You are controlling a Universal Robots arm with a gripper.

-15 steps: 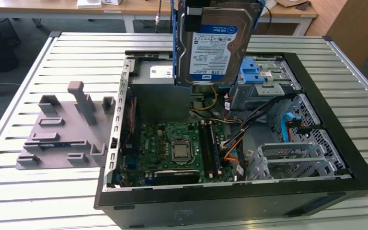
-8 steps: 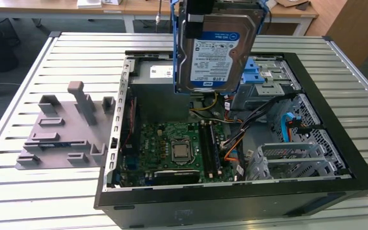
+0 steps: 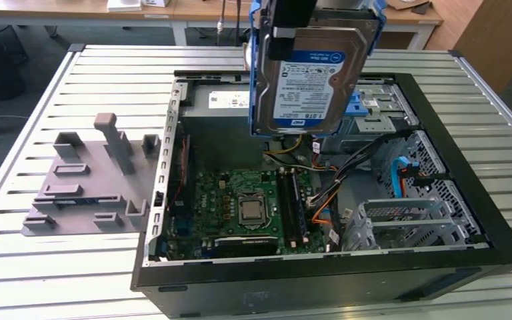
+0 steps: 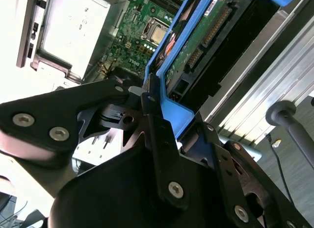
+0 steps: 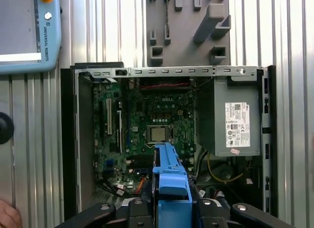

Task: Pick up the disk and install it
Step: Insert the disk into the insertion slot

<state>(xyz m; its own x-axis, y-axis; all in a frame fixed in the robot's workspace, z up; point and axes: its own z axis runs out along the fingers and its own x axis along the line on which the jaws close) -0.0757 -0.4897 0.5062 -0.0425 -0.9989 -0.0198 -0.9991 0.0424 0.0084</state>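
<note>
- The computer case is lying open beneath you, and the disk is hanging on edge above it, touching nothing.
- The first wrist view is giving you the power-supply box and motherboard from above; the exterior view is showing the disk's label instead.
- You are probably risking a snag on the loose cables if the disk tilts.
- In the second wrist view your gripper is clamping its fingers on the disk's blue carrier; so narrow a hold could be slipping.

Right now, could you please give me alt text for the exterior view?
The end effector holds the blue-framed silver hard drive above an open black computer case on a slatted metal table.
</note>
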